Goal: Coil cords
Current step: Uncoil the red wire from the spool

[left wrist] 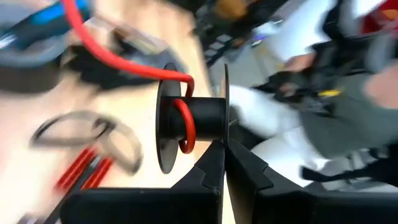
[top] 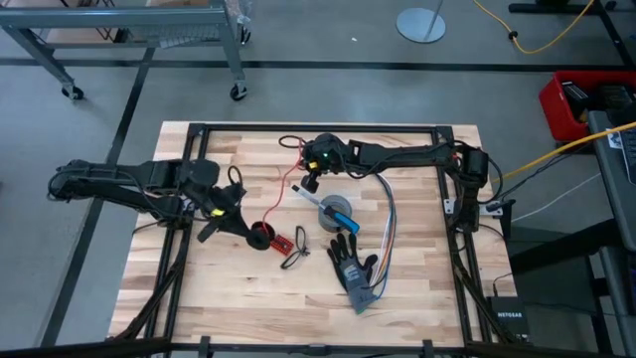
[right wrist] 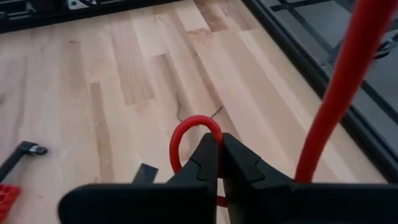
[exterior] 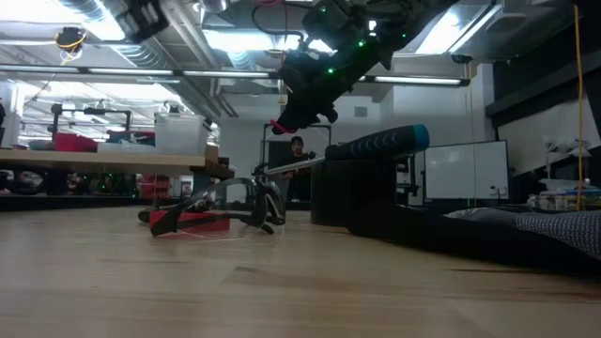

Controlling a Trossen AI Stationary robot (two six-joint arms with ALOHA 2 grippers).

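Pinched fingertips of the left gripper (left wrist: 225,155) are filling the foreground of its wrist view, clamping the thin flange of a black spool (left wrist: 202,118) to the left of the grey tape roll (top: 336,210). A red cord (left wrist: 118,59) is looping round the spool's core and running up to the right gripper (right wrist: 221,155), which is squeezing a bend of it just above the roll. The cord is looking light and springy (likely to unwind if let slack), so gripping near the spool seems wisest. A small red object and black-framed glasses are lying loose just beside the spool, toward the roll. A blue-tipped tool (top: 306,195) is resting on the roll, while a glove (top: 353,270) and ribbon wires (top: 390,234) below and right of it could be snagging any sweep.
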